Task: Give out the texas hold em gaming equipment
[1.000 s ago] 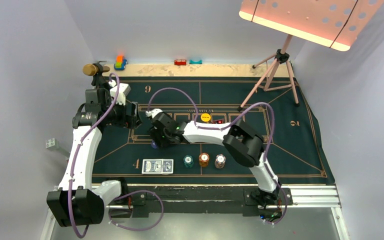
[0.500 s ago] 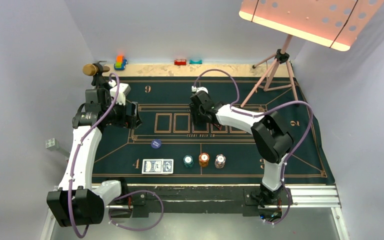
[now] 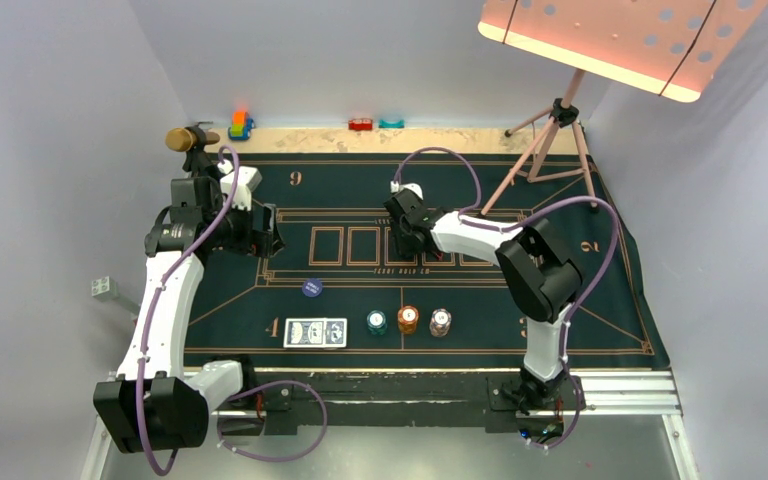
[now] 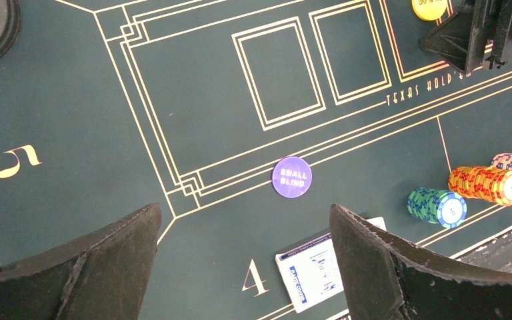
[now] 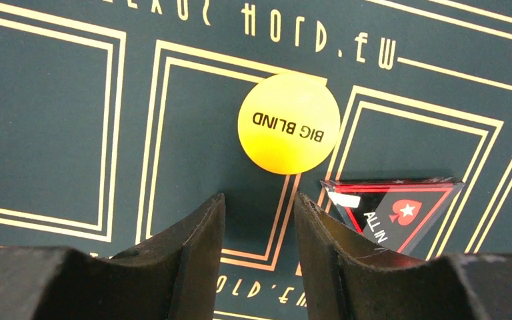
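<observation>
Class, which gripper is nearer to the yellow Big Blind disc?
Right. The right gripper is right next to the yellow disc, its fingers apart. The left gripper is far off, over the mat's left side.

Yellow disc point(image 4: 431, 8) — cropped at top

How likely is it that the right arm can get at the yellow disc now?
Probably yes: the right end effector sits just short of the yellow disc, nothing lies between them, though the triangle marker lies close beside it.
</observation>
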Controlling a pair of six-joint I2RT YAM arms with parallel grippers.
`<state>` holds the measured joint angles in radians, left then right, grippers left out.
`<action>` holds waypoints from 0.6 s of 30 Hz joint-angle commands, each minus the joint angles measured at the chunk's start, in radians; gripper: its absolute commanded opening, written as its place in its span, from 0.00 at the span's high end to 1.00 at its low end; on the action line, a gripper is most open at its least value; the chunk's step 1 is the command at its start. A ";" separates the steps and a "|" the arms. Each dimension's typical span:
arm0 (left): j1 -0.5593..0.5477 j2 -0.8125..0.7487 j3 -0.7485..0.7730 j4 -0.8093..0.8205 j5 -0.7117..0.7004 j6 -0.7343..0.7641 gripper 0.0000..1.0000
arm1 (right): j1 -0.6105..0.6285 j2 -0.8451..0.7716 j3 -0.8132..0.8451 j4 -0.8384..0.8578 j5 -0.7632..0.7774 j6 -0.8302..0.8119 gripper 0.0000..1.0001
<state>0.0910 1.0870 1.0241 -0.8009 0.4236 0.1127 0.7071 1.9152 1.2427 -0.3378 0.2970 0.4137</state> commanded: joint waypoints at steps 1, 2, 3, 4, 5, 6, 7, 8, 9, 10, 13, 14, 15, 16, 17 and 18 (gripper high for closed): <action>0.006 0.001 0.008 0.024 0.020 -0.010 0.00 | -0.023 0.023 0.001 0.004 0.035 0.023 0.54; 0.006 0.001 0.008 0.023 0.020 -0.010 0.00 | -0.029 0.032 0.006 0.004 0.038 0.021 0.54; 0.007 0.000 0.008 0.025 0.020 -0.009 0.00 | -0.036 0.041 0.015 0.005 0.040 0.018 0.54; 0.006 -0.001 0.008 0.024 0.020 -0.009 0.00 | -0.042 0.052 0.023 0.007 0.041 0.016 0.54; 0.006 0.000 0.008 0.024 0.021 -0.009 0.00 | -0.049 0.063 0.035 0.006 0.041 0.013 0.55; 0.006 0.001 0.008 0.023 0.021 -0.010 0.00 | -0.054 0.076 0.050 0.005 0.041 0.009 0.55; 0.006 0.000 0.008 0.024 0.021 -0.010 0.00 | -0.060 0.091 0.064 0.004 0.042 0.006 0.55; 0.006 0.001 0.008 0.025 0.021 -0.009 0.00 | -0.064 0.104 0.086 0.001 0.043 0.002 0.55; 0.006 0.002 0.009 0.025 0.021 -0.009 0.00 | -0.068 0.118 0.104 -0.001 0.043 -0.001 0.55; 0.007 0.001 0.010 0.026 0.020 -0.009 0.00 | -0.073 0.135 0.123 -0.003 0.043 -0.007 0.55; 0.007 -0.001 0.010 0.025 0.020 -0.009 0.00 | -0.085 0.190 0.195 -0.018 0.046 -0.018 0.56; 0.006 0.000 0.011 0.025 0.017 -0.010 0.00 | -0.095 0.209 0.222 -0.023 0.043 -0.021 0.57; 0.006 0.000 0.011 0.024 0.017 -0.010 0.00 | -0.102 0.230 0.248 -0.029 0.042 -0.026 0.63; 0.006 -0.001 0.012 0.024 0.018 -0.010 0.00 | -0.109 0.247 0.279 -0.039 0.039 -0.031 0.72; 0.006 -0.001 0.010 0.024 0.019 -0.010 0.00 | -0.114 0.262 0.304 -0.043 0.042 -0.036 0.75; 0.006 -0.002 0.010 0.024 0.020 -0.011 0.00 | -0.120 0.278 0.339 -0.056 0.044 -0.040 0.73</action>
<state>0.0910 1.0870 1.0241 -0.8009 0.4240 0.1127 0.6346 2.0983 1.4982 -0.3866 0.2932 0.3996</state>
